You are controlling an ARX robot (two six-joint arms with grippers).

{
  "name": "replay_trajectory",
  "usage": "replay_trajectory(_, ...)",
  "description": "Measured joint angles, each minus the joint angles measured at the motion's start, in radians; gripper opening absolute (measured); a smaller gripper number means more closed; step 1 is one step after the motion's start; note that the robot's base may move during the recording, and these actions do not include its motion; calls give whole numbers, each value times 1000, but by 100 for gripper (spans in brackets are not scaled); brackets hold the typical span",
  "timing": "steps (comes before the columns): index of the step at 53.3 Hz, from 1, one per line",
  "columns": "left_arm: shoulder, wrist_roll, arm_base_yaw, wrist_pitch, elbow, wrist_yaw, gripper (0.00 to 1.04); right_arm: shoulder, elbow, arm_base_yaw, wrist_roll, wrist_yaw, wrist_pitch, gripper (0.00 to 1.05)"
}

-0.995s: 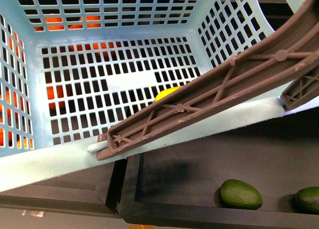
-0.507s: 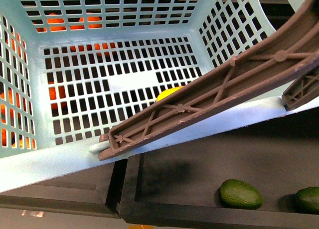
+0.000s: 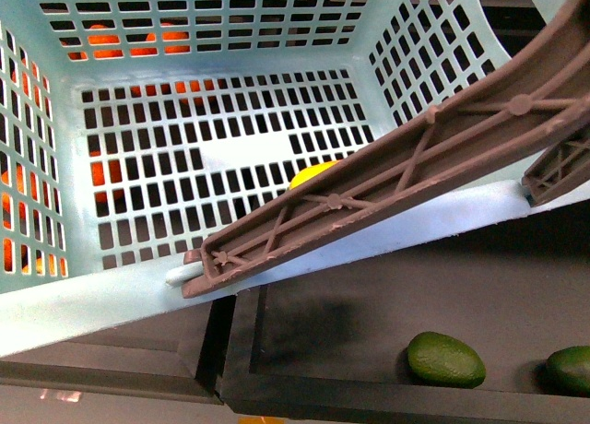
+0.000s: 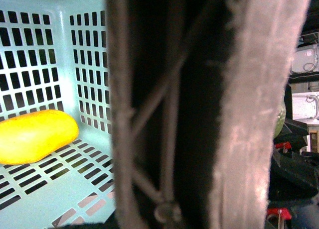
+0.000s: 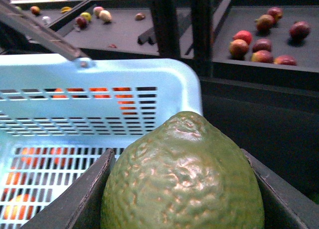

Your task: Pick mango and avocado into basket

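Basket [image 3: 92,304] floor: mango [image 4: 35,135]; right wrist: avocado [image 5: 182,176]

One teal basket [image 3: 92,304] with two brown handles [image 3: 387,180] holds one mango [image 4: 35,134]. Two avocados [image 3: 446,359] lie in the near dark tray [image 3: 350,323], and a third avocado [image 5: 182,179] fills the right wrist view. The orange fruits [image 3: 101,44] behind the slots are too hidden to count.

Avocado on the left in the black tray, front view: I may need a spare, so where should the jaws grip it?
Probably across the short middle of the avocado, coming down from above: it lies flat in the tray, long axis left to right, sides exposed.
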Motion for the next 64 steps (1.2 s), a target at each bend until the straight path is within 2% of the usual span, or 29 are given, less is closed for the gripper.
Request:
replay_trajectory(7, 0, 0, 0, 0, 0, -1, 13, 24, 0, 72, 7, 29, 15, 64)
replay_trajectory(18, 0, 0, 0, 0, 0, -1, 13, 55, 0, 124, 15, 52, 18, 64)
replay_trajectory(34, 0, 0, 0, 0, 0, 0, 13, 64, 0, 132, 20, 53, 18, 98)
replay_trajectory(43, 0, 0, 0, 0, 0, 0, 13, 49, 0, 75, 24, 76, -1, 96)
replay_trajectory(61, 0, 0, 2, 0, 0, 1, 13, -87, -58, -65, -62, 291, -91, 96)
replay_trajectory(64, 0, -1, 2, 0, 0, 3, 13, -104, -83, -86, -62, 289, -38, 92)
